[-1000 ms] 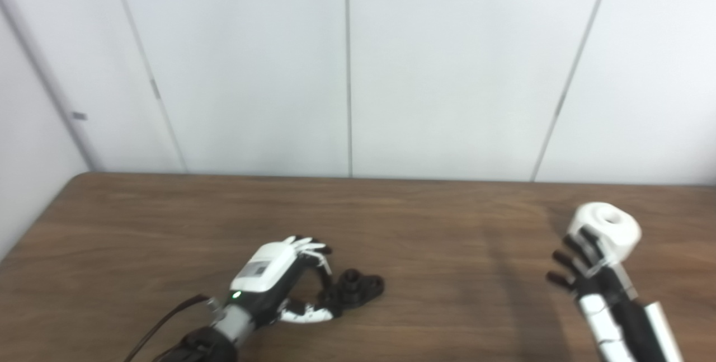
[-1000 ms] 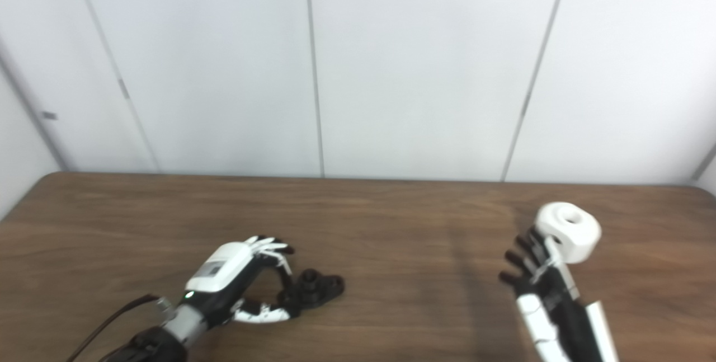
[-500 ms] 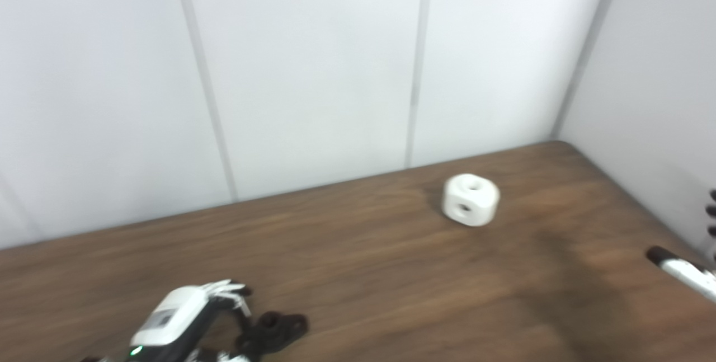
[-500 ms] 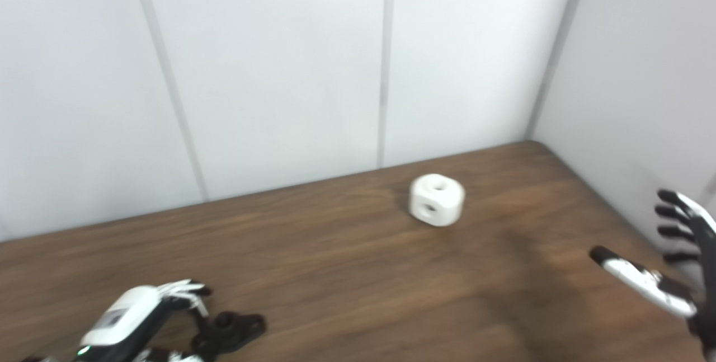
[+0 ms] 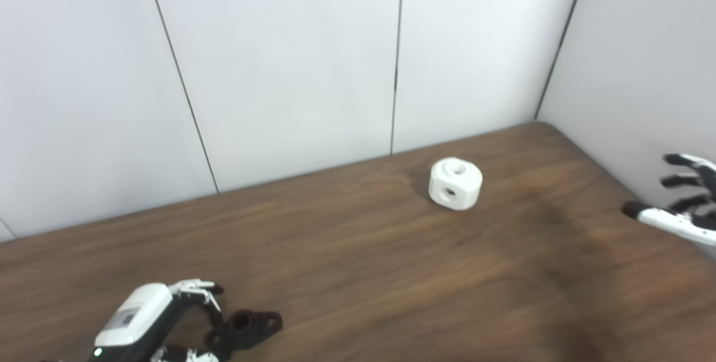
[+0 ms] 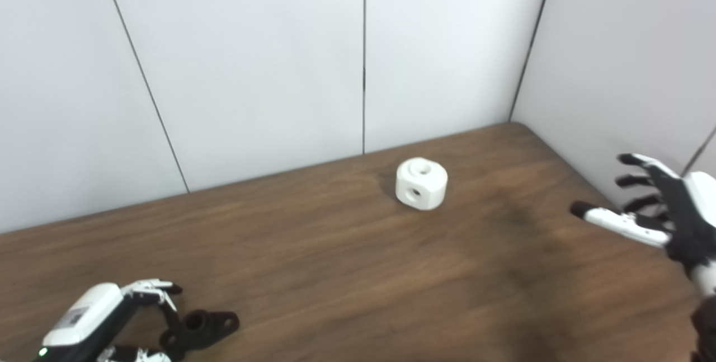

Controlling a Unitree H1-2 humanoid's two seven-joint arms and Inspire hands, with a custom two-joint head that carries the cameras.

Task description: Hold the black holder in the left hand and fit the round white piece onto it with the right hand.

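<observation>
The black holder point(image 5: 249, 327) lies flat on the brown table point(image 5: 358, 272) at the lower left. My left hand point(image 5: 146, 325) is beside it, fingers and thumb curled onto its near end. The round white piece point(image 5: 455, 183) stands alone toward the back right of the table, a hole on top and one in its side. Over the table's right edge, well to the right of the white piece and apart from it, my right hand point(image 6: 663, 205) hovers open with fingers spread and nothing in it.
White panelled walls stand close behind the table and along its right side, meeting at the table's back right corner point(image 5: 538, 123). Bare wood lies between the holder and the white piece.
The camera has swung to the right, so the whole picture shifted. My right hand, just in front of the white piece a second ago, now hovers well to its right. Left hand and holder are unchanged.
</observation>
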